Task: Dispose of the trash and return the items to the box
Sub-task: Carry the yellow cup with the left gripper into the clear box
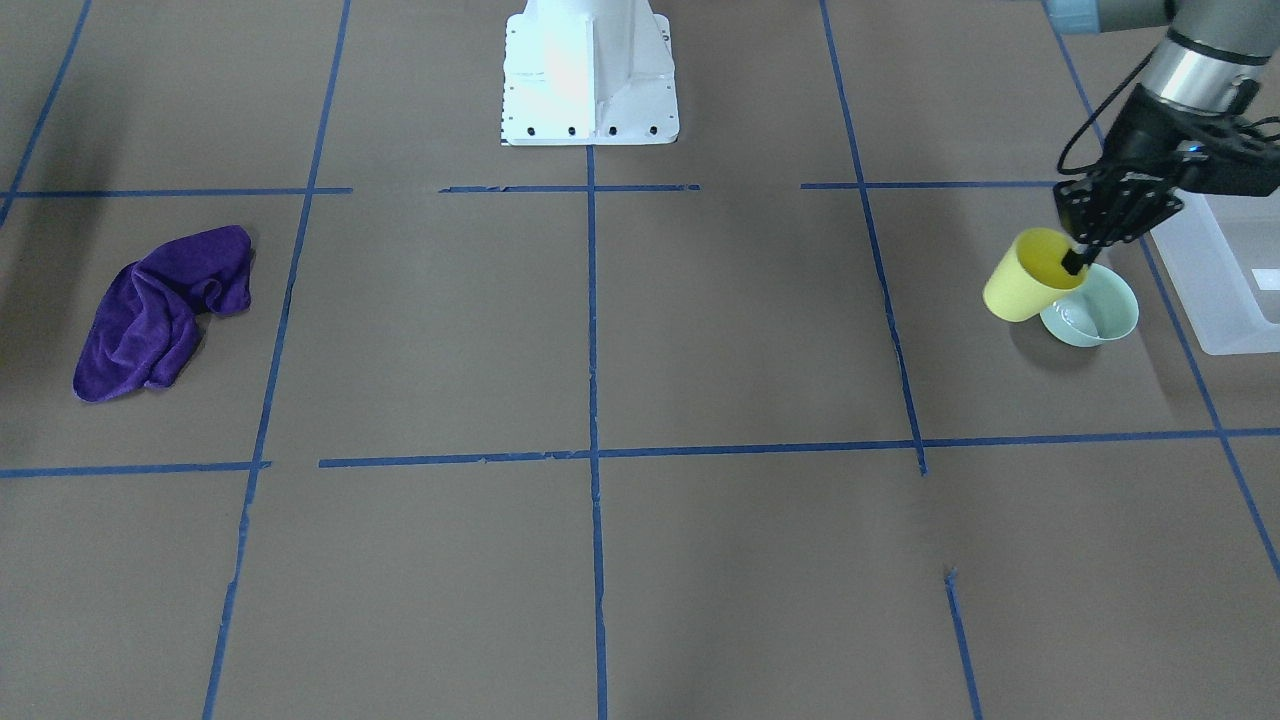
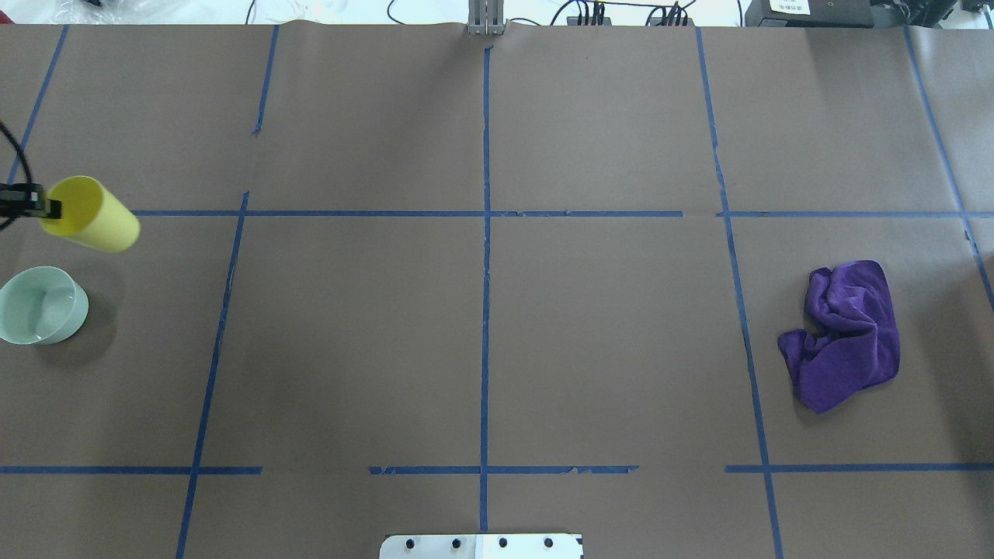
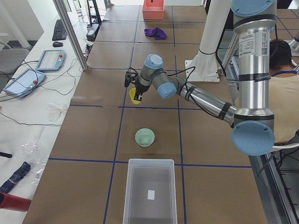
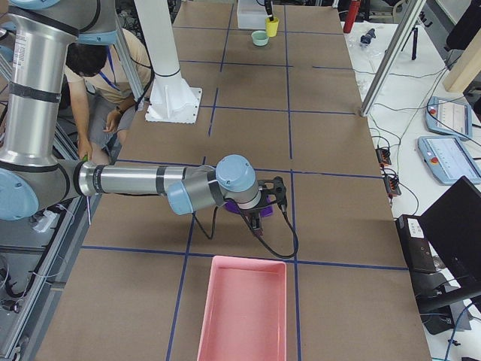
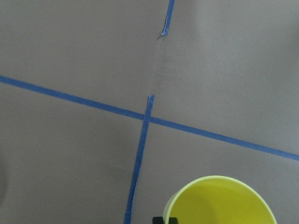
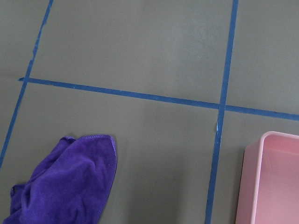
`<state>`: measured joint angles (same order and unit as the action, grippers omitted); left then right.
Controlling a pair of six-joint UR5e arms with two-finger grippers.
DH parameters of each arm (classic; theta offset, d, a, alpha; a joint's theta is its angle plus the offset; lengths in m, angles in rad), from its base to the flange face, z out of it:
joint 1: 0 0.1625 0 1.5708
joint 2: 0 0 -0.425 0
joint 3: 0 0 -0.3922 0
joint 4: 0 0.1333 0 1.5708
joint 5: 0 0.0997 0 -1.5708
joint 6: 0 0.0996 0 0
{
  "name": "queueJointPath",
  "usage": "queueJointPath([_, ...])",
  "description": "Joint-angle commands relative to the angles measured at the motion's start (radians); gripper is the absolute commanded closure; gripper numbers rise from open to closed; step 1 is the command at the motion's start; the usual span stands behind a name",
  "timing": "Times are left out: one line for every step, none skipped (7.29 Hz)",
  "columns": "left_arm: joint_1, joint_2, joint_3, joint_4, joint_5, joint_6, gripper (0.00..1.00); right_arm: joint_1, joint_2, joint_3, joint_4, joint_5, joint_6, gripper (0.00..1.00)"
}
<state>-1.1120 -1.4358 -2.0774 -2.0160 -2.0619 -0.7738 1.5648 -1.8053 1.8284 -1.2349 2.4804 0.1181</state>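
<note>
The left fingers [image 1: 1073,262] pinch the rim of the yellow cup [image 1: 1028,276], with one finger inside the mouth and the other outside the wall. You find this grip at the right of the front-facing view and at the left edge of the overhead view. The cup hangs tilted, with its mouth toward the arm and its base pointing away.

The green bowl [image 2: 40,305] sits upright on the desk [image 2: 481,326], near the cup. In the overhead view the two are apart; in the front-facing view the cup overlaps the bowl's rim.

The box [image 3: 150,193] stands at the bottom centre of the left side view, just beyond the bowl from the cup. A small white label shows inside it.

The right fingers [image 4: 258,222] hang beside the purple cloth [image 2: 846,334], which lies crumpled at the right of the overhead view. These fingers are spread apart. A pink tray [image 4: 242,308] lies near the cloth at the bottom of the right side view.
</note>
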Motion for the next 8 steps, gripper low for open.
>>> queueJointPath([-0.239, 0.141, 0.051, -0.004, -0.195, 0.497, 1.0, 0.0, 0.001, 0.0, 0.0, 0.0, 0.0, 0.0])
queueJointPath([-0.372, 0.147, 0.174, -0.004, -0.302, 0.729, 1.0, 0.0, 0.003, 0.0, 0.0, 0.0, 0.0, 0.0])
queueJointPath([-0.459, 0.143, 0.292, -0.004, -0.328, 0.918, 1.0, 0.0, 0.003, 0.0, 0.0, 0.0, 0.0, 0.0])
queueJointPath([-0.527, 0.146, 0.353, 0.0, -0.33, 1.012, 1.0, 0.0, 0.003, 0.0, 0.0, 0.0, 0.0, 0.0])
queueJointPath([-0.569, 0.152, 0.397, 0.003, -0.348, 1.1, 1.0, 0.0, 0.003, 0.0, 0.0, 0.0, 0.0, 0.0])
queueJointPath([-0.583, 0.176, 0.449, -0.007, -0.418, 1.161, 1.0, 0.0, 0.003, 0.0, 0.0, 0.0, 0.0, 0.0])
queueJointPath([-0.583, 0.178, 0.477, -0.015, -0.426, 1.153, 1.0, 0.0, 0.003, -0.001, 0.0, 0.0, 0.0, 0.0])
queueJointPath([-0.583, 0.178, 0.511, -0.083, -0.428, 1.127, 1.0, 0.0, 0.003, 0.0, 0.0, 0.0, 0.0, 0.0])
